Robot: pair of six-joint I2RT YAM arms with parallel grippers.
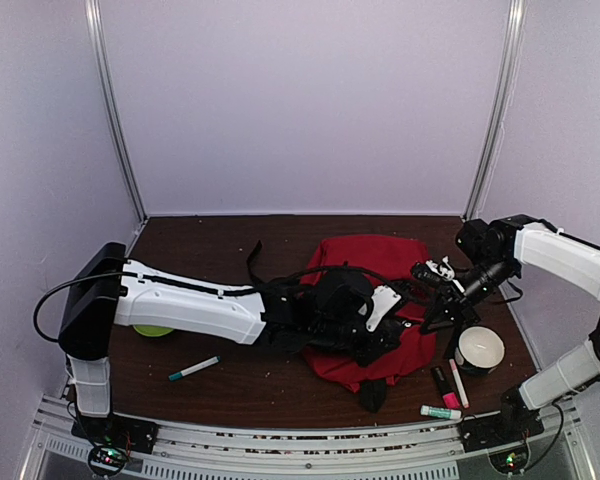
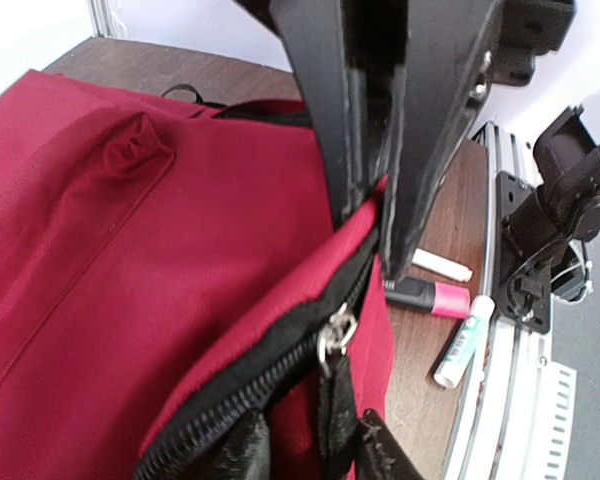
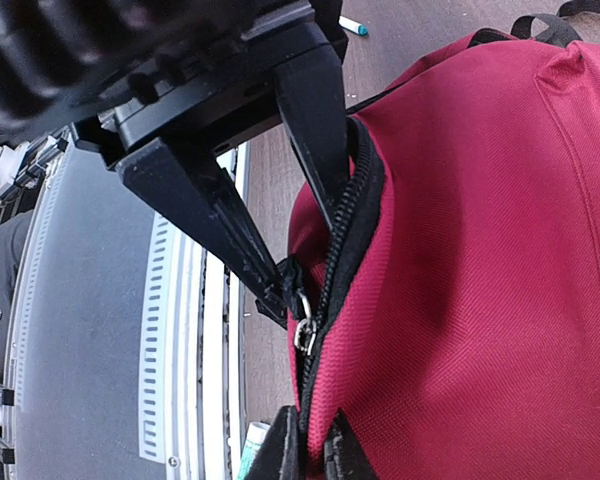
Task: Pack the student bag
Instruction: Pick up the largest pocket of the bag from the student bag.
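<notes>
Two pairs of jaws pinch the student bag (image 1: 375, 255) along its black zip (image 2: 280, 350), the left jaws on the red edge, the right jaws beside the slider (image 3: 302, 332), the zip running between them, the bag crumpled mid-desk (image 1: 210, 250), markers (image 1: 445, 385) just right.

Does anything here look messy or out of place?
Nothing looks spilled or broken. The student bag lies crumpled, and a teal marker sits alone at the left, apart from the pink highlighter and glue stick at the right.
</notes>
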